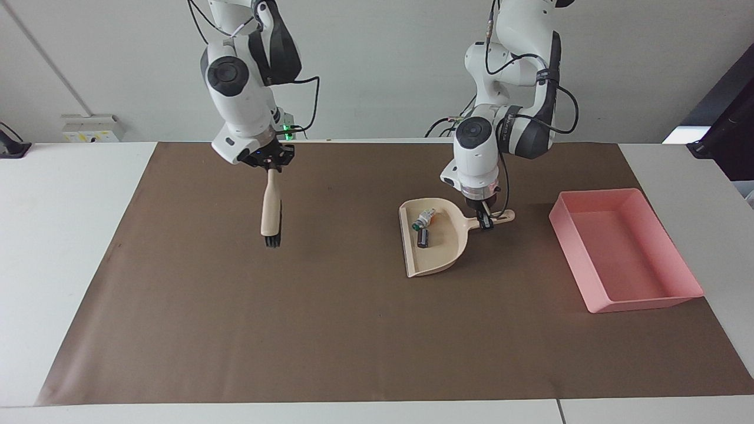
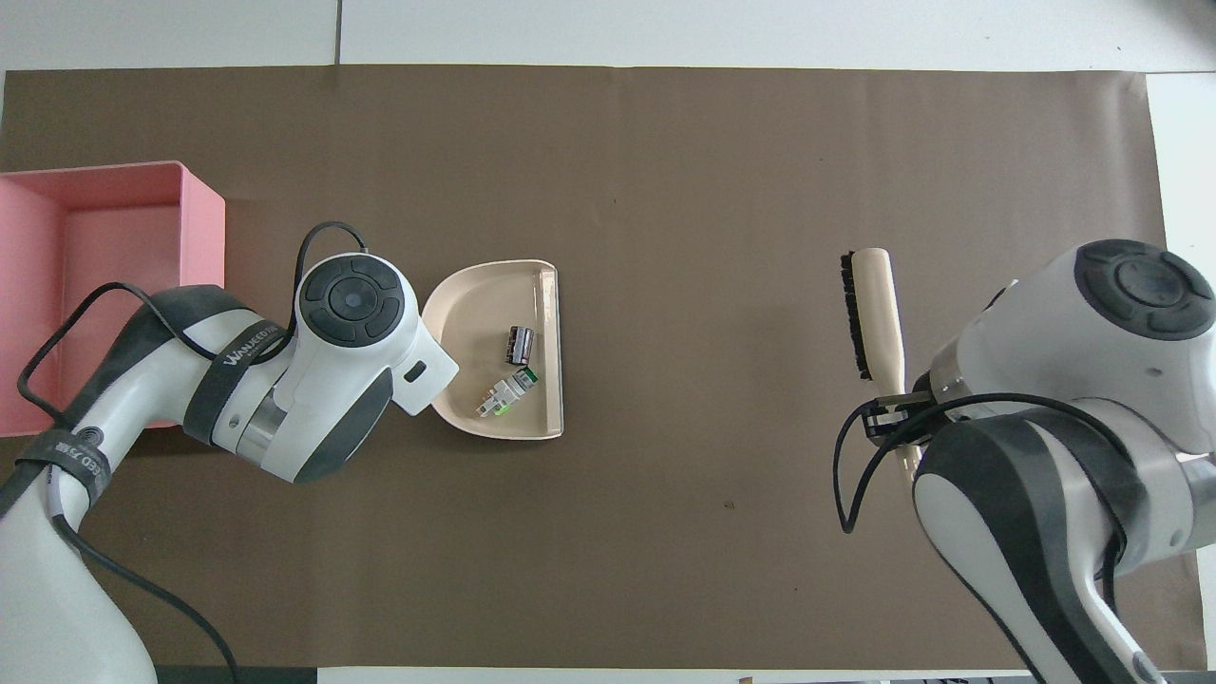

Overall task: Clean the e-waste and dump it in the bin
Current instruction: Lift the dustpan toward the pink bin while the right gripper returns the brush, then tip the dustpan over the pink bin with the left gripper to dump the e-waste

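The e-waste lies inside the beige dustpan point(image 1: 439, 247) point(image 2: 470, 309): a small white piece with a green end point(image 1: 424, 220) point(image 2: 506, 393) and a dark block point(image 1: 422, 238) point(image 2: 519, 344). My left gripper point(image 1: 485, 222) is shut on the dustpan's handle point(image 1: 498, 218), and the pan looks slightly lifted over the mat. The pink bin point(image 1: 625, 249) point(image 2: 95, 294) stands toward the left arm's end of the table. My right gripper point(image 1: 271, 166) is shut on the beige brush point(image 1: 271, 211) point(image 2: 876, 311), which hangs bristles down over the mat toward the right arm's end.
A brown mat point(image 1: 330, 330) point(image 2: 684, 171) covers most of the white table point(image 1: 65, 235). The bin sits at the mat's edge, wholly on the mat.
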